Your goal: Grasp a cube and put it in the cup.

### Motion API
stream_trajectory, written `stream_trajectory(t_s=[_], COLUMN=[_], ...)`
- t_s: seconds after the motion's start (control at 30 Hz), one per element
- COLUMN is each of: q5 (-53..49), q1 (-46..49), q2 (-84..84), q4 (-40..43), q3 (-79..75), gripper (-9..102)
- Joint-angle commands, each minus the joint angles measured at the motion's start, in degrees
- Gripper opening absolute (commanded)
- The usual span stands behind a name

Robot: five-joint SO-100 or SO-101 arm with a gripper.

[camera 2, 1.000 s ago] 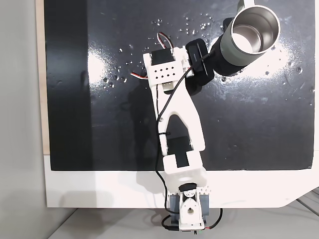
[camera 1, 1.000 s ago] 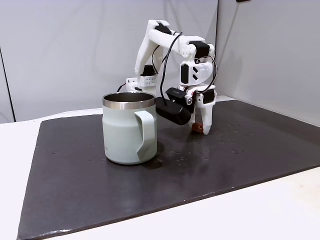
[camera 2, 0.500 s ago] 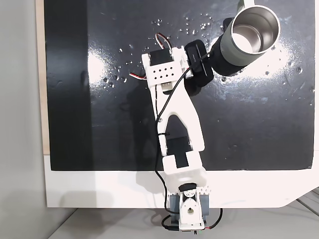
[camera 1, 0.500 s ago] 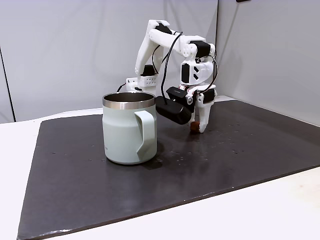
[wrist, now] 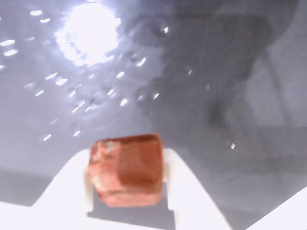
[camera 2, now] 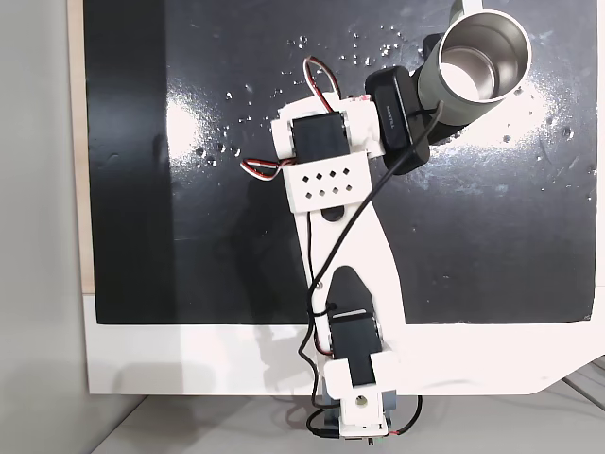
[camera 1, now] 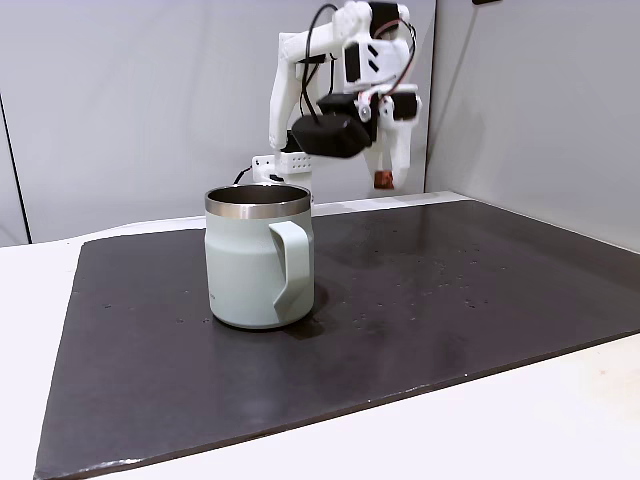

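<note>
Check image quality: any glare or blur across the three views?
Wrist view: soft and blurred, lamp glare on the mat, white pincer overexposed around the cube. Both fixed views: sharp; the top-down one has bright lamp reflections on the mat.

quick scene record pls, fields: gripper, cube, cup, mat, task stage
gripper: the gripper is raised well above the mat, shut on the cube, higher than the cup's rim
cube: the reddish-brown cube sits clamped between the two white fingers; also visible at the fingertips
cup: the sage-green cup stands upright on the mat, handle toward the camera in a fixed view; inside looks bare
mat: dark and glossy
task stage: cube grasped and lifted, not yet over the cup
</note>
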Motion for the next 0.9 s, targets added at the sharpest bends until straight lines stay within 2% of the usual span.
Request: stream_trajectory(t_s=[0.0, 0.27, 0.5, 0.87], q5=[0.09, -1.49, -5.45, -11.87], q1=[1.49, 5.36, 16.44, 28.92], q2=[4.83, 3.96, -0.97, -23.12], q4=[4.04, 8.79, 9.93, 9.84], q3=[-7.65, -15.91, -26.37, -53.61], gripper=[1, 2, 2, 3])
